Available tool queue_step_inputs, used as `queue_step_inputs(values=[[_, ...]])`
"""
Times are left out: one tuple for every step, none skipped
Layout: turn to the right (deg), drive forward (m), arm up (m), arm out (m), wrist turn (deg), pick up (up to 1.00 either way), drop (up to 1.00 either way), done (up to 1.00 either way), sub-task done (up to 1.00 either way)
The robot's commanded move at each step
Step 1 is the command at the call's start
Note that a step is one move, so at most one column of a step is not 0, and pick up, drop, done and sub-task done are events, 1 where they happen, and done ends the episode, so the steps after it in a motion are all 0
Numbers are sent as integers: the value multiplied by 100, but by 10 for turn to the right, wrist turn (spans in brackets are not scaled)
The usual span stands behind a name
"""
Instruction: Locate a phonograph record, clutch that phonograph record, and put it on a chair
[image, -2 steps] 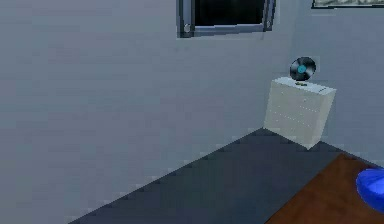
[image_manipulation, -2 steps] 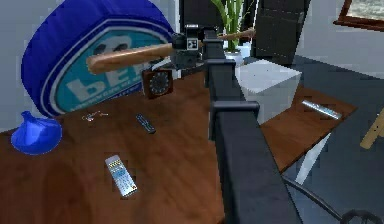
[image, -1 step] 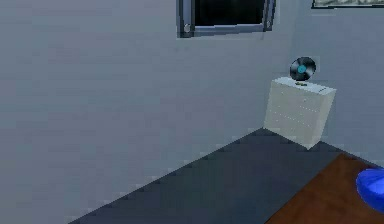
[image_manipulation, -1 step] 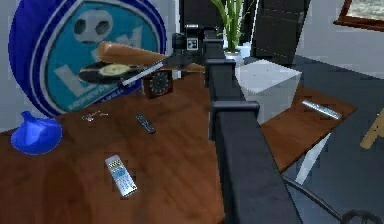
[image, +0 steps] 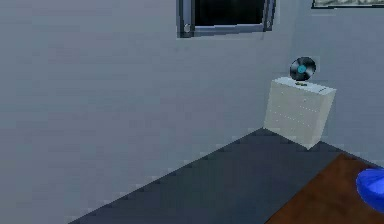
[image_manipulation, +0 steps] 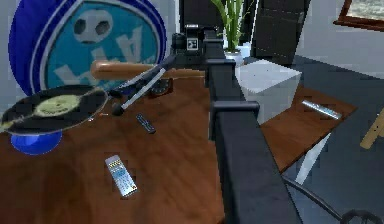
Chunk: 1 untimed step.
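- Black yellow-labelled phonograph record (image_manipulation: 55, 105) is perching, seemingly, on a blue bowl (image_manipulation: 35, 146) at the brown wooden tabletop's (image_manipulation: 170, 150) left; whether the fingers (image_manipulation: 140, 90) are holding it, I cannot tell.
- If it is slipping, it risks striking the grey remote (image_manipulation: 120, 176).

Forward view: looking ahead and slightly down, well back from a white cabinet (image: 298, 112) at 2 o'clock. Arm side view: close above a wooden table (image_manipulation: 180, 170), arm (image_manipulation: 240, 150) rising from 6 o'clock. A blue shape (image: 372, 186) at the forward view's 4 o'clock edge may be the arm side view's blue bowl (image_manipulation: 60, 40) at the left.
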Motion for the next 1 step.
queue_step_inputs(values=[[0, 0, 0, 0, -180, 0, 0, 0, 0]])
